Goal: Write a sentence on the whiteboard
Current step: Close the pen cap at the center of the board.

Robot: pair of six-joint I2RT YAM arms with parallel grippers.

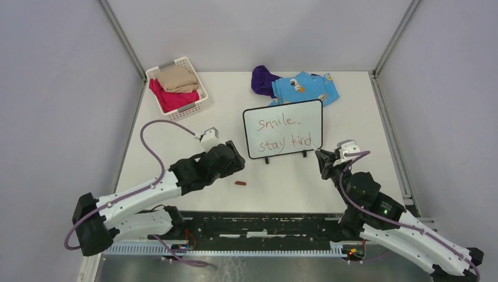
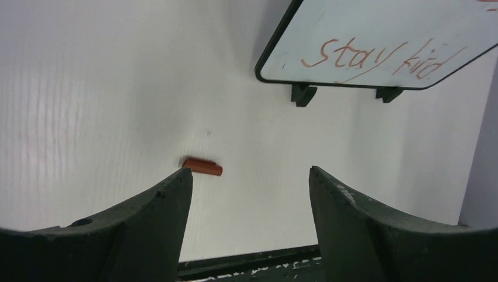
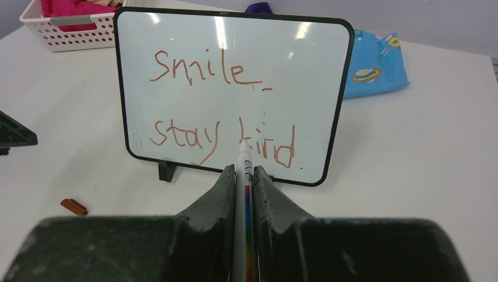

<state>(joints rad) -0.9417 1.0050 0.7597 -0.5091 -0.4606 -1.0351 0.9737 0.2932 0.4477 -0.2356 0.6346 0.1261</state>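
Red-brown cap (image 2: pixel 202 167) lying on the table (image 1: pixel 282 191), just ahead of the left gripper (image 2: pixel 251 171), beside one fingertip. White slatted basket (image 1: pixel 189 109) holding beige cloth (image 1: pixel 178 78) and pink cloth (image 1: pixel 169 98), well beyond that gripper. Purple cloth (image 1: pixel 263 80) touching blue patterned cloth (image 1: pixel 305 88), well ahead of the right gripper (image 3: pixel 245 170).

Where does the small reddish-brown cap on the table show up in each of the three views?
Top external: the cap lies just near-left of the whiteboard, around mid-frame.
Left wrist: left of centre, below the whiteboard's corner.
Right wrist: near the lower left edge.
Shared landmark: the whiteboard's left foot, to the right of the cap in every view.
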